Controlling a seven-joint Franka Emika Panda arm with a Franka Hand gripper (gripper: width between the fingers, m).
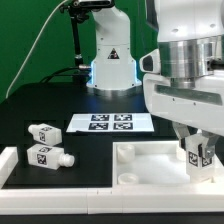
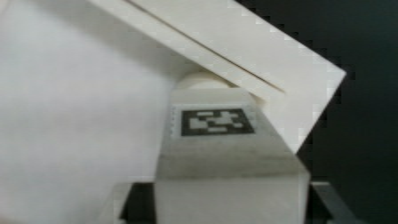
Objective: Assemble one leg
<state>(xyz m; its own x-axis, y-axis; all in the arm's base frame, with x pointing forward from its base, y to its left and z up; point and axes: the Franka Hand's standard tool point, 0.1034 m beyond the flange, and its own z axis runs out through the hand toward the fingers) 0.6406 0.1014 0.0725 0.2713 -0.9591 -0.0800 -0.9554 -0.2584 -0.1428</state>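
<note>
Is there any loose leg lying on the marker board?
No, the marker board carries only tags; two loose legs lie on the black table beside it.

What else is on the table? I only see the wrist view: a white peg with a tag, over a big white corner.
Observer: A loose leg lies on the black table toward the exterior view's left, with a second loose leg just in front of it.
Operator: Is my peg standing up straight?
Observer: It looks upright. The held leg hangs in the gripper at the white panel's corner, on the exterior view's right.
Operator: What is between my peg and the others?
Observer: The marker board lies flat behind the panel, about midway across.
</note>
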